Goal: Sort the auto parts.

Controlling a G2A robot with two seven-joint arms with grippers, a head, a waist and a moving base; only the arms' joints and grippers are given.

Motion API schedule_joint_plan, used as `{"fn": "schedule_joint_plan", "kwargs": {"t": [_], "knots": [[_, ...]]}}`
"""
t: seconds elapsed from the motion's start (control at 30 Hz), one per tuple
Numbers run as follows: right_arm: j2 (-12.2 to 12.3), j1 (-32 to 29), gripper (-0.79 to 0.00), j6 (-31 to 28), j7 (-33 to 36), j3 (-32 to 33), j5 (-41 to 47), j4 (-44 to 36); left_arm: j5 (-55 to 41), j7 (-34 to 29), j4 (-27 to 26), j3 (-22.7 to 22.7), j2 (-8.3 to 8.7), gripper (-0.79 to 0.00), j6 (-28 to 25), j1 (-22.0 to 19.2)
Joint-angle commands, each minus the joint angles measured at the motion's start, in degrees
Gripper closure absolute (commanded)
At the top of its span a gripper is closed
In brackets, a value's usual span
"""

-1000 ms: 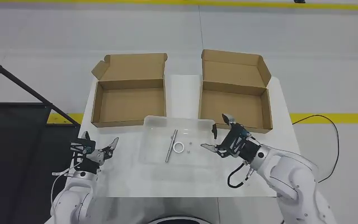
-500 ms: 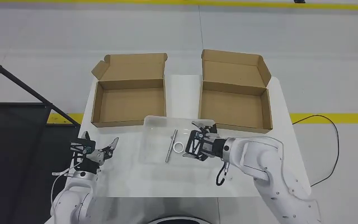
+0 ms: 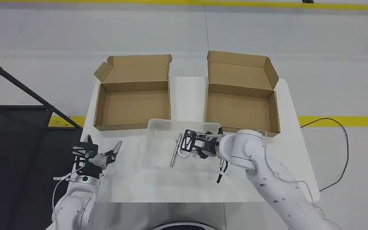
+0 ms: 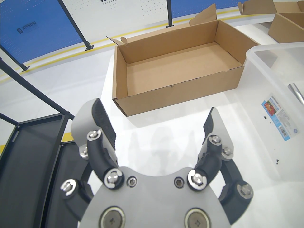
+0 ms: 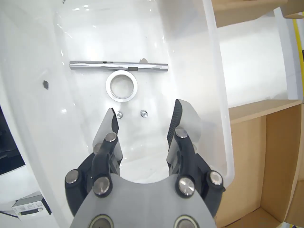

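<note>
A clear plastic bin [image 3: 155, 122] sits at the table's middle front. In it lie a metal rod [image 5: 118, 67], a metal ring [image 5: 121, 85] beside the rod, and two small screws [image 5: 119, 114]. My right gripper [image 5: 144, 110] hangs open over the bin, its fingers straddling the screws just short of the ring. From above, the right gripper [image 3: 187, 146] is beside the rod [image 3: 174, 152]. My left gripper [image 4: 154, 107] stands open and empty above the table at the front left [image 3: 106, 154], apart from the bin [image 4: 261, 55].
Two open cardboard boxes stand behind the bin, one at back left [image 3: 132, 109] and one at back right [image 3: 238, 112]; both look empty. A black rack [image 3: 23, 149] borders the table's left side.
My right gripper has swung left from beside the bin's right edge to over the bin, near the ring and rod. The left arm has not moved.
</note>
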Motion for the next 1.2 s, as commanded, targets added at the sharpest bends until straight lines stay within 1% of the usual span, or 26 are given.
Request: {"fn": "schedule_joint_plan", "kwargs": {"t": [0.0, 0.03, 0.07, 0.13, 0.33, 0.47, 0.6, 0.67, 0.73, 0.8, 0.83, 1.0, 1.17], "knots": [[-0.3, 0.9, -0.437, 0.6, 0.2, -0.8, -0.1, 1.6, 0.0, 0.0, 0.0, 0.0, 0.00, -0.785, 0.0, 0.0], [-0.4, 1.3, -0.431, 0.7, 0.3, -1.3, 0.0, 2.3, 0.0, 0.0, 0.0, 0.0, 0.00, -0.785, 0.0, 0.0], [-0.6, 1.7, -0.391, 0.6, 0.2, -1.6, 0.2, 3.0, 0.0, 0.0, 0.0, 0.0, 0.00, -0.785, 0.0, 0.0], [-0.8, 2.5, -0.369, 0.8, 0.6, -2.4, 0.2, 4.3, 0.0, 0.0, 0.0, 0.0, 0.00, -0.785, 0.0, 0.0], [-1.4, 3.6, -0.369, 2.1, 1.2, -4.2, 0.0, 6.8, 0.0, 0.0, 0.0, 0.0, 0.00, -0.785, 0.0, 0.0], [-1.7, 4.0, -0.348, 2.6, 1.6, -5.0, 0.1, 7.8, 0.0, 0.0, 0.0, 0.0, 0.00, -0.785, 0.0, 0.0], [-1.9, 4.0, -0.249, 3.0, 1.7, -5.2, 0.0, 8.3, 0.0, 0.0, 0.0, 0.0, 0.00, -0.785, 0.0, 0.0], [-1.9, 3.9, -0.222, 3.3, 1.6, -5.3, 0.1, 8.6, 0.0, 0.0, 0.0, 0.0, 0.00, -0.785, 0.0, 0.0], [-1.9, 3.8, -0.169, 3.2, 1.4, -5.3, 0.2, 8.8, 0.0, 0.0, 0.0, 0.0, 0.00, -0.785, 0.0, 0.0], [-1.9, 3.7, -0.099, 3.2, 1.3, -5.2, 0.2, 8.9, 0.0, 0.0, 0.0, 0.0, 0.00, -0.785, 0.0, 0.0], [-1.9, 3.7, 0.000, 3.3, 1.1, -5.1, 0.2, 8.9, 0.0, 0.0, 0.0, 0.0, 0.00, -0.785, 0.0, 0.0], [-1.6, 3.4, 0.000, 3.3, -0.4, -3.3, 0.4, 7.4, 0.0, 0.0, 0.0, 0.0, 0.00, -0.785, 0.0, 0.0], [-0.3, 1.8, 0.000, 1.0, -6.2, 2.3, 3.0, 2.7, 0.0, 0.0, 0.0, 0.0, 0.00, -0.785, 0.0, 0.0]]}}
